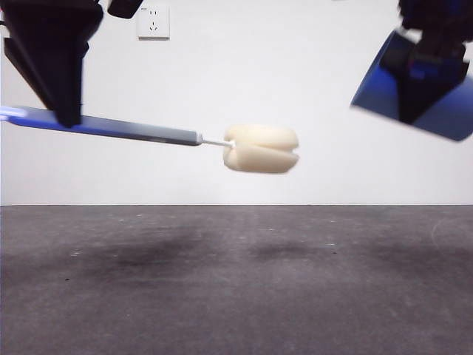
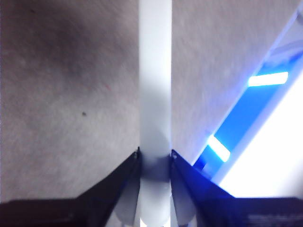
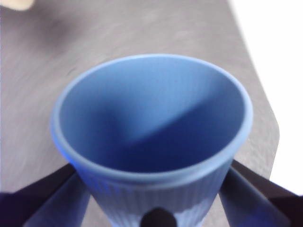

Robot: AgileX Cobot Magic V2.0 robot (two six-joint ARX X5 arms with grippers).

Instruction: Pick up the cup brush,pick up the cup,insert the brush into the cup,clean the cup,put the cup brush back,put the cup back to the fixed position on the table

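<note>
The cup brush [image 1: 261, 149] hangs level in the air above the table [image 1: 236, 281], its cream-yellow sponge head near the middle and its grey handle [image 1: 133, 129] running left. My left gripper [image 1: 66, 111] is shut on that handle [image 2: 155, 94] at the upper left of the front view. The blue cup [image 1: 414, 89] is held tilted at the upper right, its mouth turned toward the brush, with my right gripper [image 1: 436, 70] shut around its ribbed wall [image 3: 151, 198]. The cup's inside [image 3: 151, 123] holds nothing. Brush head and cup are well apart.
A white wall with a power socket [image 1: 153, 22] stands behind the table. The table's right edge [image 3: 265, 94] shows in the right wrist view. A bright blue-and-white structure [image 2: 265, 118] lies beside the left gripper.
</note>
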